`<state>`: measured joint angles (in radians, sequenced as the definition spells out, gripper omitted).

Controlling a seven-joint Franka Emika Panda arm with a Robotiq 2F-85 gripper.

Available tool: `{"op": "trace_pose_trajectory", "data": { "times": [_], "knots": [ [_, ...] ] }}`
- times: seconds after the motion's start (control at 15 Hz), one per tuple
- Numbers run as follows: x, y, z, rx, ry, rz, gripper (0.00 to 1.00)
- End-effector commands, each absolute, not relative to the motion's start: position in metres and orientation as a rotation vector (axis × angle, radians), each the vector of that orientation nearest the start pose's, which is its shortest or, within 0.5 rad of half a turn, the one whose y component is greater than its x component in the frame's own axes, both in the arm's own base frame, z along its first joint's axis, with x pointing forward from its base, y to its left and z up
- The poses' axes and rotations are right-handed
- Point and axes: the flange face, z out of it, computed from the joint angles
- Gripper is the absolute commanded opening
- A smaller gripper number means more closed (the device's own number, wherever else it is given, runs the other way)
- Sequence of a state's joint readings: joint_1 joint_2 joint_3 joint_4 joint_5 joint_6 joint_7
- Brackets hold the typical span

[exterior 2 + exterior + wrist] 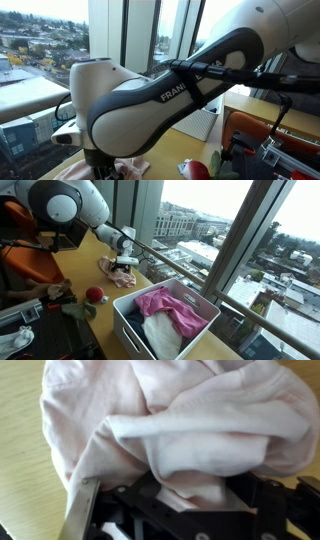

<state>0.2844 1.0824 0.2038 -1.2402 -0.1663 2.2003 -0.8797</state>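
Wrist view: the gripper (175, 488) stands with fingers apart, straddling a soft, crumpled, pale-pink cloth (170, 420).

The crumpled pale pink cloth garment (170, 420) looks like soft matt cotton, all wrinkles, zero sheen. The light tan wooden tabletop (20, 450) is smooth with a faint grain. The black gripper (175, 495) reads as matt plastic with one dull metal-looking finger (85, 510). The big white arm shell (130, 95) is smooth, glossy plastic.
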Motion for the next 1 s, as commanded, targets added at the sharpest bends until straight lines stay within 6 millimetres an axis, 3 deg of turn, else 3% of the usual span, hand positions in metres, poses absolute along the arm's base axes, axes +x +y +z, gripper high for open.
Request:
{"op": "trace_pose_trajectory", "data": {
  "times": [0.0,0.2,0.4,0.67,0.93],
  "knots": [
    [0.679,0.264,0.116,-2.406,-1.92,0.139,0.43],
    [0.694,0.214,0.145,-2.46,-1.873,0.13,0.2],
    [0.71,0.148,0.186,-2.53,-1.801,0.093,0.01],
    [0.724,0.068,0.259,-2.603,-1.758,0.032,0.01],
    [0.724,0.02,0.349,-2.644,-1.775,-0.045,0.01]
  ]
}}
